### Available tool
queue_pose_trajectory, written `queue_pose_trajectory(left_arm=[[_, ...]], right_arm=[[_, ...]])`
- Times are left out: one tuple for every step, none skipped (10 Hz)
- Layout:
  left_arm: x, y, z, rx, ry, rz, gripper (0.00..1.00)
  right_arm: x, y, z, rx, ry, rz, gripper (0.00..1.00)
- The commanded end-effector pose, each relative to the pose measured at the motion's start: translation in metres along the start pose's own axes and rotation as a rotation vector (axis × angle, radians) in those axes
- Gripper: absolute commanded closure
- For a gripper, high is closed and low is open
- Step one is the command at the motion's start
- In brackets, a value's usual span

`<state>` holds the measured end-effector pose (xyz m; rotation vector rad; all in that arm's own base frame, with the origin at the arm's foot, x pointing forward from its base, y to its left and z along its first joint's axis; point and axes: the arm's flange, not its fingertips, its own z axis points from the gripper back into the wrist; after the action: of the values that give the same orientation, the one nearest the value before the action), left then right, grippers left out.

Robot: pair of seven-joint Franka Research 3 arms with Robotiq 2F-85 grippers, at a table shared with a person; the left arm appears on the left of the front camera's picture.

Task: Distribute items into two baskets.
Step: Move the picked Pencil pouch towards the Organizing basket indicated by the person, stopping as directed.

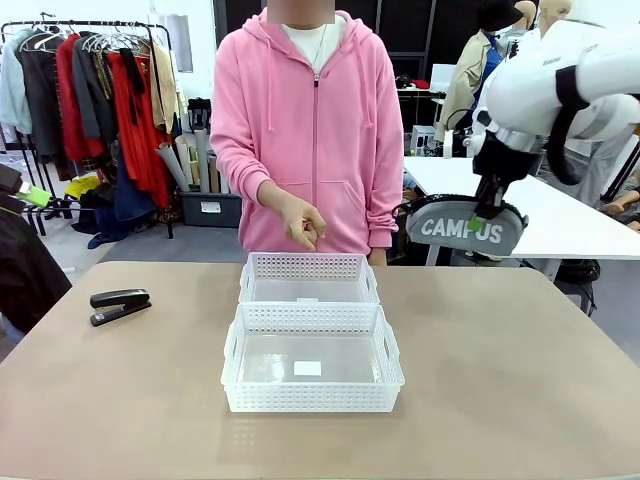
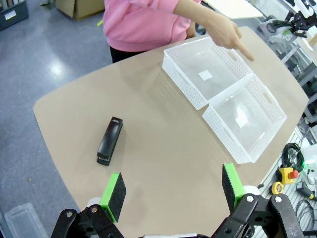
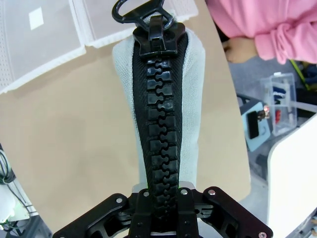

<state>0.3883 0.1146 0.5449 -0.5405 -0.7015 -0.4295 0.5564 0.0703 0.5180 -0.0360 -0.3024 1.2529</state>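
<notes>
- Right tool grips the pouch by its zip edge, aloft, up and right of the near basket, long axis level.
- Left tool gapes empty; stapler lies left of that basket on the counter, nearer this arm.

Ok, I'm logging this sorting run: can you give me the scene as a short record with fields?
pouch: grey, lifted off the table, in the right gripper
right gripper: shut on pouch's zipper edge
left gripper: fingers open, holding nothing
stapler: on table, robot's left, apart from baskets
baskets: two, touching, both empty
person's hand: finger extended, by far basket
</notes>
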Motion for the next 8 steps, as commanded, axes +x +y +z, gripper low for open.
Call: queue_pose_trajectory(left_arm=[[0.000, 0.001, 0.001, -0.012, -0.013, -0.009, 0.00], [0.000, 0.001, 0.001, -0.012, -0.013, -0.009, 0.00], [0.000, 0.001, 0.001, -0.012, -0.013, -0.009, 0.00], [0.000, 0.001, 0.001, -0.012, -0.013, -0.009, 0.00], [0.000, 0.001, 0.001, -0.012, -0.013, -0.009, 0.00], [0.000, 0.001, 0.001, -0.012, -0.013, -0.009, 0.00], [0.000, 0.001, 0.001, -0.012, -0.013, -0.009, 0.00], [0.000, 0.001, 0.001, -0.012, -0.013, -0.009, 0.00]], right_arm=[[0.012, -0.007, -0.009, 0.023, -0.070, 0.031, 1.00], [0.017, -0.008, -0.015, 0.031, -0.077, 0.045, 1.00], [0.022, -0.008, -0.021, 0.037, -0.080, 0.057, 1.00], [0.026, -0.009, -0.025, 0.033, -0.076, 0.059, 1.00], [0.031, -0.011, -0.030, 0.035, -0.077, 0.068, 1.00], [0.035, -0.013, -0.034, 0.025, -0.075, 0.074, 1.00], [0.039, -0.017, -0.039, 0.021, -0.078, 0.081, 1.00], [0.042, -0.020, -0.045, 0.026, -0.076, 0.084, 1.00]])
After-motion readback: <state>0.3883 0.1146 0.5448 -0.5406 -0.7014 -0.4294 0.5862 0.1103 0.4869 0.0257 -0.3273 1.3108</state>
